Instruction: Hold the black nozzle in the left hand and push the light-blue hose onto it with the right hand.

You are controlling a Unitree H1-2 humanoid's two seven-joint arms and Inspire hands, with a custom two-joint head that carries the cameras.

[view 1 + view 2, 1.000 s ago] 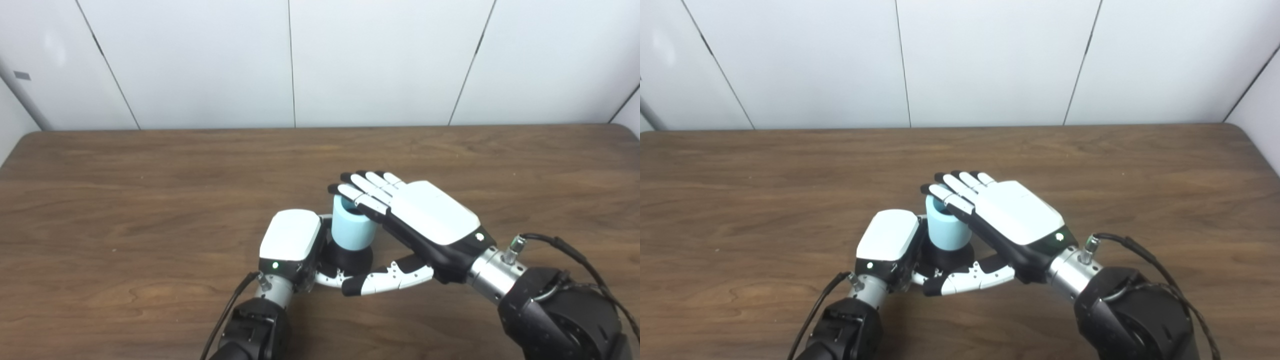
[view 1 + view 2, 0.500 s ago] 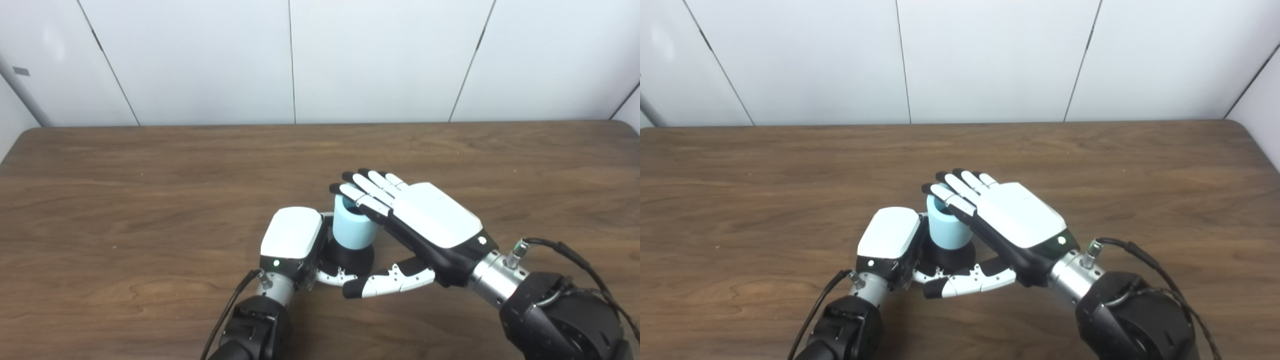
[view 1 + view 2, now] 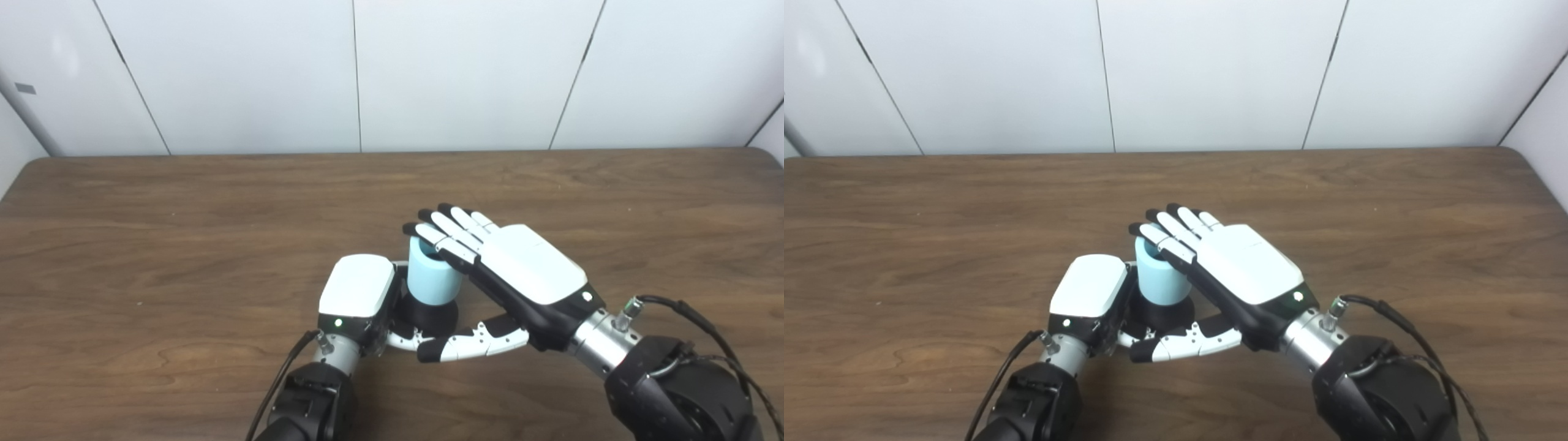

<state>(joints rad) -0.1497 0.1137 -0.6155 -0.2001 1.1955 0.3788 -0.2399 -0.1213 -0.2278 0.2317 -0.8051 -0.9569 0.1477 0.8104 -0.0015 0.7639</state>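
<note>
A short light-blue hose (image 3: 432, 281) stands upright on a black nozzle (image 3: 433, 317) on the wooden table. My left hand (image 3: 358, 294) is shut on the black nozzle from the left, its fingers curled around the base. Flat and open, my right hand (image 3: 513, 267) lies with its fingertips (image 3: 429, 234) over the hose's top rim, and its thumb (image 3: 470, 343) reaches under toward the nozzle's front. Most of the nozzle is hidden by the hose and both hands.
The brown wooden table (image 3: 184, 220) stretches to a white panelled wall (image 3: 367, 73) behind. A black cable (image 3: 692, 309) loops off my right wrist, another (image 3: 278, 383) off my left forearm.
The view shifted a little between the earliest frames and now. My right hand has stayed nearly in place over the hose top. Left hand, hose and nozzle stay put.
</note>
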